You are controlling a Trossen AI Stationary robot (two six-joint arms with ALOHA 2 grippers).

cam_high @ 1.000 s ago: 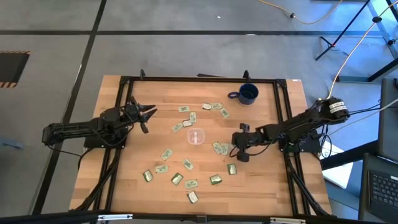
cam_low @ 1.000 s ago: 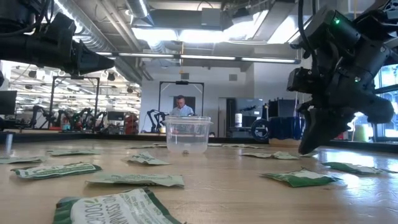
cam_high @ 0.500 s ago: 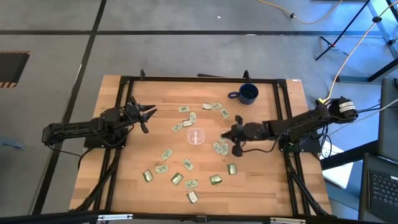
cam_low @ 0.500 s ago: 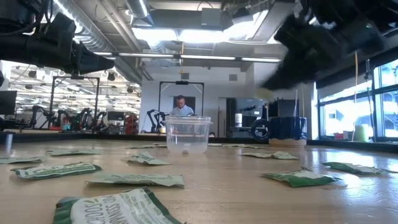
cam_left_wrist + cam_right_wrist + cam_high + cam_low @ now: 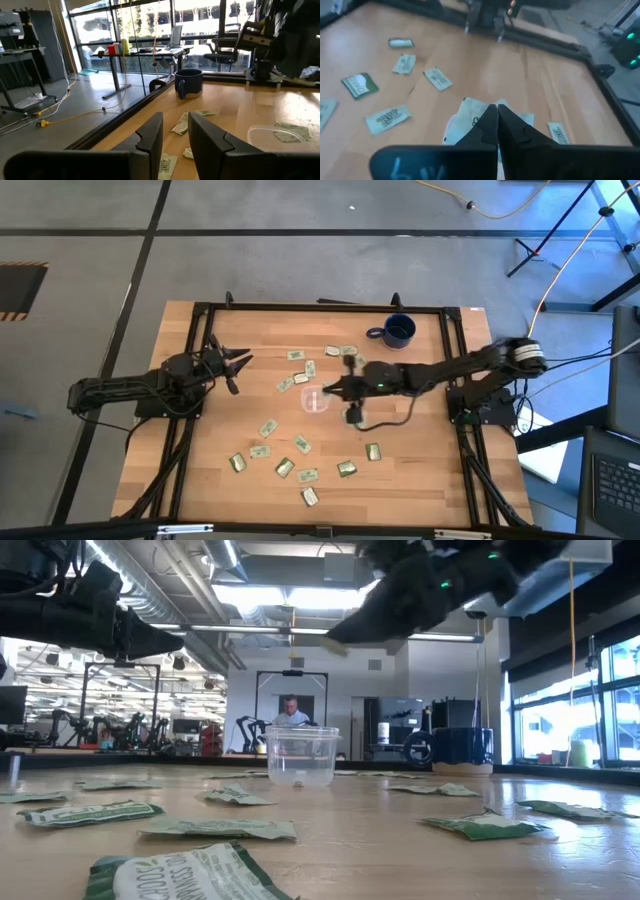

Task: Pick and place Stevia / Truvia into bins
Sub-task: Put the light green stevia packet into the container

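Many small green-and-white sachets [image 5: 265, 427] lie scattered flat over the wooden worktop [image 5: 215, 440], most of them in a loose ring around a clear plastic cup [image 5: 316, 399] that stands upright near the middle. Printing shows on the nearest sachet [image 5: 190, 877] in the low view – green capitals on white – but I cannot read it as a word.

The right claw [image 5: 327, 391] hangs well above the cup's rim, its arm stretched in from the right side. Its two fingers [image 5: 490, 122] are pressed together, and in the right wrist view a sachet shows just beyond their tips; whether it is pinched between them I cannot tell.

The left claw [image 5: 240, 362] waits over the left part of the worktop, well apart from the cup, its fingers [image 5: 150, 137] parted by a narrow gap and holding nothing.

A dark blue mug [image 5: 398, 331] stands near the far edge, with a few sachets just beside it – none touching
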